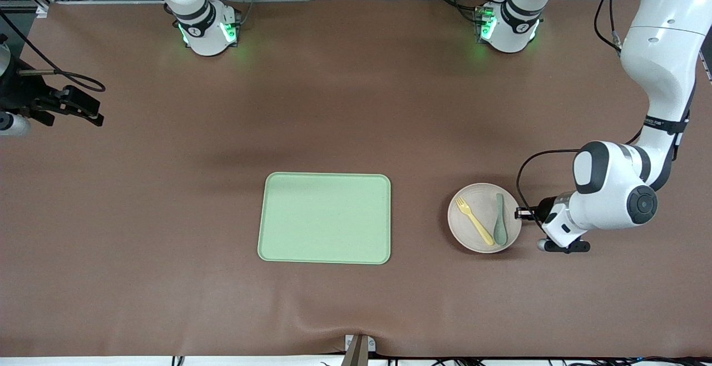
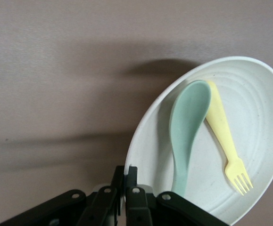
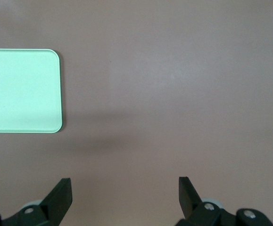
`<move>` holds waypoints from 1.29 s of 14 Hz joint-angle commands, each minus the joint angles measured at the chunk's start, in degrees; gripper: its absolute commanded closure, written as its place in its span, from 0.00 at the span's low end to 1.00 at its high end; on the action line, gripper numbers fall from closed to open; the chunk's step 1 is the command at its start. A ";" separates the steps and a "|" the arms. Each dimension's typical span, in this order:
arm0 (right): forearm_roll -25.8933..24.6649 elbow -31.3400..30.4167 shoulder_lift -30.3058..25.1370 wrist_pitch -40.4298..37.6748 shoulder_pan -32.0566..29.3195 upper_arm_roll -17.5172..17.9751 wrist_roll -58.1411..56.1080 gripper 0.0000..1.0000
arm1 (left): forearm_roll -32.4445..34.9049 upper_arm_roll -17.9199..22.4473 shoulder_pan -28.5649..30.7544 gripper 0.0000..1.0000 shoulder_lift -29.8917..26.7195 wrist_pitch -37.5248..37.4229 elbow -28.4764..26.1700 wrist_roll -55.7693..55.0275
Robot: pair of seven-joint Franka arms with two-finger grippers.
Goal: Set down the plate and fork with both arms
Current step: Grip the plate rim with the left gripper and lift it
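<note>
Bare table separates tray from plate.

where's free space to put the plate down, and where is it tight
The light-green tray lies bare all over, and bare brown table surrounds it. It is tight at the plate: the fork and spoon lie in it, and the left gripper is shut on its rim. The right gripper waits open near the right arm's end.

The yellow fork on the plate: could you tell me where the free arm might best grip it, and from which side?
Probably the handle's middle, from above. The fork lies flat in the plate, its handle end close against the spoon; mid-handle leaves room on both sides. The right gripper waits open at its own end of the table; the left gripper is shut on the plate's rim.
</note>
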 commanded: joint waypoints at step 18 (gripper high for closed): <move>-0.66 -1.06 -0.81 0.40 -0.35 0.14 -0.56 0.00 | -9.60 3.95 -33.55 1.00 7.58 3.25 19.28 -18.97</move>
